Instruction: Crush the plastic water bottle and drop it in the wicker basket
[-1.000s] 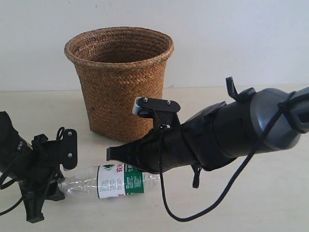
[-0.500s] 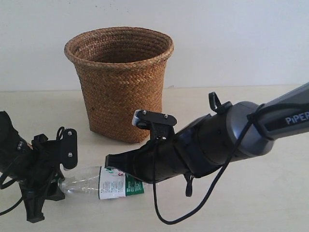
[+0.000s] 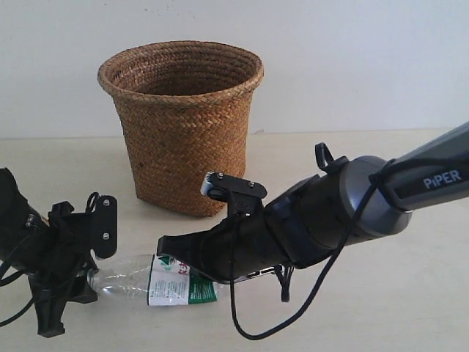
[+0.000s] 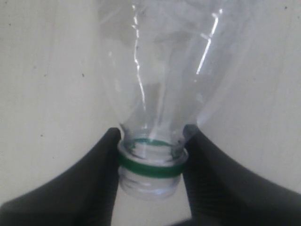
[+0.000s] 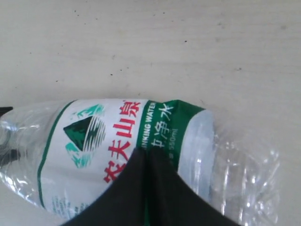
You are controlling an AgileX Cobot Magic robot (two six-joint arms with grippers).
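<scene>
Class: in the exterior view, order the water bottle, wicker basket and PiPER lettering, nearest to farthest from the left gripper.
1. plastic water bottle: neck in the left gripper.
2. wicker basket: behind, upright.
3. PiPER lettering: far right, on the right arm.

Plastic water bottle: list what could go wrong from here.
1. The left gripper pinches the plastic water bottle only at its narrow neck, so pressing on the body could twist it loose.
2. The right gripper, fingers together, bears on the rounded label area and may skid off, letting the bottle roll.
3. The wicker basket stands far taller than the lying bottle, so a low carry could knock its rim.
</scene>
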